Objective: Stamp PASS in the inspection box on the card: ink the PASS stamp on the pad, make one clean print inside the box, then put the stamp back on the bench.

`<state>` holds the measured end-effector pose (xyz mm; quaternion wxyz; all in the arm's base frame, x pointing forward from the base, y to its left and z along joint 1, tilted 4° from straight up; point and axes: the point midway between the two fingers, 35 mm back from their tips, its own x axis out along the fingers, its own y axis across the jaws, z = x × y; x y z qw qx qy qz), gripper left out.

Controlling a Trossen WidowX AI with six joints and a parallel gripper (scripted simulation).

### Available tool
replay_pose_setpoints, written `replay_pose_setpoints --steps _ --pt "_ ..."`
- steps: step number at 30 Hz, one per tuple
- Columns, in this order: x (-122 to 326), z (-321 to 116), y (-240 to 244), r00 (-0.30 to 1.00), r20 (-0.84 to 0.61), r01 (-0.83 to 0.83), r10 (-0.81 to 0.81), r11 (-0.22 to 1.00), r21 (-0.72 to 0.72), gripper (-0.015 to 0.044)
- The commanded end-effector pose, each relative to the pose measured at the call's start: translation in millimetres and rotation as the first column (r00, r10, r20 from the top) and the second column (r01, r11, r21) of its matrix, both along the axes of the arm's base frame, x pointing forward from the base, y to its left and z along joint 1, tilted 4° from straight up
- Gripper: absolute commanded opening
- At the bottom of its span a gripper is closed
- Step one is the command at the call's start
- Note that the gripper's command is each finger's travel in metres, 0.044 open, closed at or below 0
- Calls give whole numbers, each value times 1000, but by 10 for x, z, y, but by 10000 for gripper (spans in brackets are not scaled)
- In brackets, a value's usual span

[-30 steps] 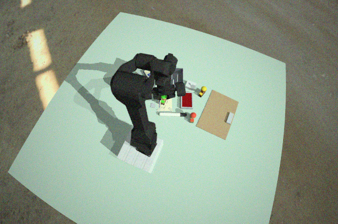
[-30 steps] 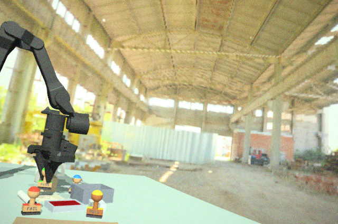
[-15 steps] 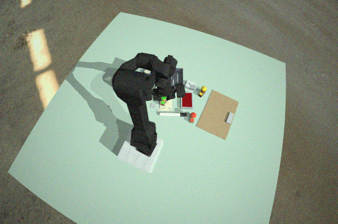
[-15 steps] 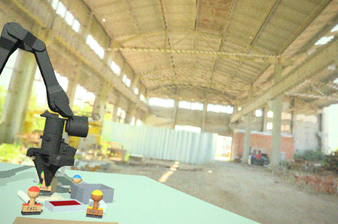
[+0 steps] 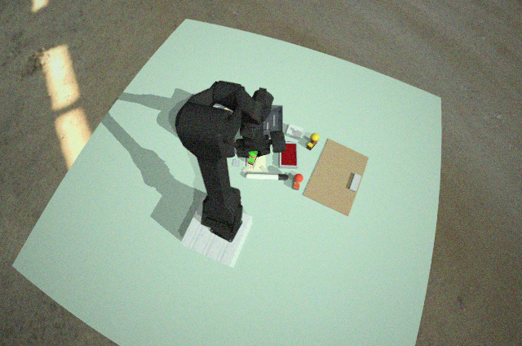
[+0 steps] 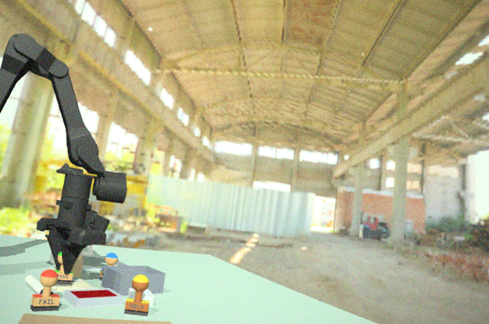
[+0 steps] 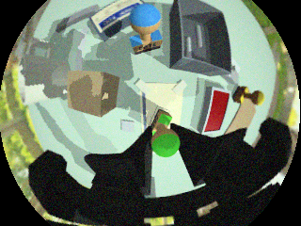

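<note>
The pale green tabletop (image 5: 320,258) (image 6: 237,284) (image 7: 254,56) carries a red ink pad (image 5: 289,154) (image 6: 94,297) (image 7: 216,110) beside a cream card (image 5: 261,163) (image 7: 171,96). Red (image 5: 297,181) (image 6: 46,293)-, yellow (image 5: 312,140) (image 6: 137,296) (image 7: 249,96)- and blue (image 6: 111,260) (image 7: 146,29)-topped stamps stand on it.A gray open bin (image 5: 274,119) (image 6: 131,279) (image 7: 199,40), a brown block (image 7: 92,93), a white marker (image 5: 264,176) (image 6: 34,284) and a tan clipboard (image 5: 334,177) (image 6: 95,319) (image 7: 241,118) also lie there, the marker beside the card.

Green tops the PASS stamp (image 5: 253,153) (image 6: 60,256) (image 7: 166,144), red the FAIL stamp (image 5: 298,178) (image 6: 49,277), yellow the HOLD stamp (image 5: 314,137) (image 6: 140,283) (image 7: 256,97), blue another stamp (image 6: 111,258) (image 7: 145,18); the pad (image 5: 289,154) (image 6: 94,293) (image 7: 217,110) is dark red, the card (image 5: 259,162) (image 7: 170,96) cream, the bench (image 5: 337,258) (image 6: 237,289) (image 7: 254,56) mint, the arm (image 5: 214,173) (image 6: 69,111) black
</note>
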<state>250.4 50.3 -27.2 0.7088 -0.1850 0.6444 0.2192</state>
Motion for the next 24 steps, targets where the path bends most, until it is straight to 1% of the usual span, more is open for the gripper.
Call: replay_pose_setpoints --steps 1,24 --pt "-4 -17 -2 1000 -1 3 -3 1000 -2 0" --pt "-2 -58 0 1000 -1 3 -3 1000 -2 0"
